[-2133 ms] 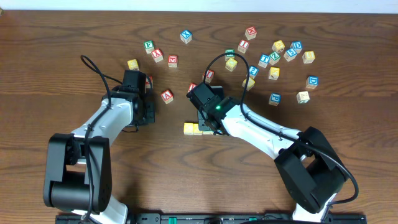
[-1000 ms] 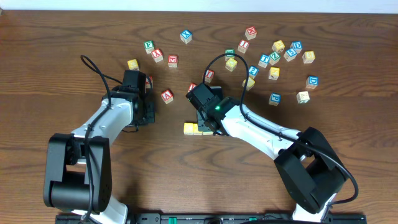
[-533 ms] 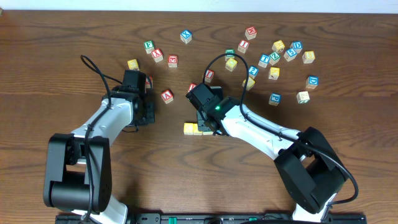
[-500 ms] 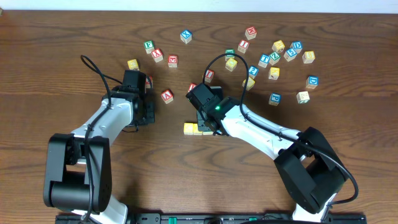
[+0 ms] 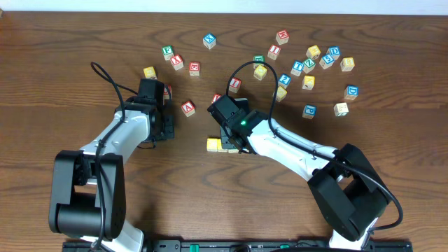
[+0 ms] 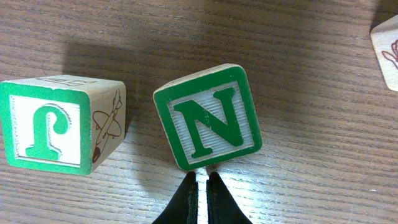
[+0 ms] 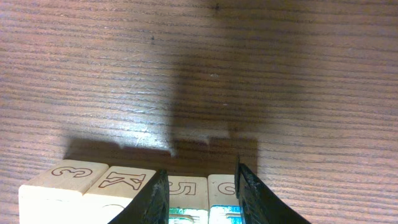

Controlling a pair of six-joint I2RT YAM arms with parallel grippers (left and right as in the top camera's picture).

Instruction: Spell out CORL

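A row of cubes lies at mid-table. In the overhead view two yellow-faced cubes [image 5: 212, 145] [image 5: 223, 145] show, and the rest of the row is under my right gripper [image 5: 231, 140]. The right wrist view shows all four side by side: two pale ones [image 7: 62, 180] [image 7: 124, 183], a green-edged cube [image 7: 188, 196] and a blue-edged cube [image 7: 222, 194]. My right gripper [image 7: 201, 169] hangs over the last two, open, gripping nothing. The top letters cannot be read. My left gripper [image 6: 200, 179] is shut and empty, its tips just short of a green N cube [image 6: 208, 116].
A second green-lettered cube [image 6: 59, 124] lies left of the N. Red-lettered cubes [image 5: 187, 108] [image 5: 235, 84] [image 5: 194, 68] lie between the arms. Several more cubes [image 5: 313, 52] are scattered at the back right. The left arm [image 5: 149, 94] rests left of centre.
My right wrist has shifted slightly to the left over the row. The cubes and the left arm have not moved.
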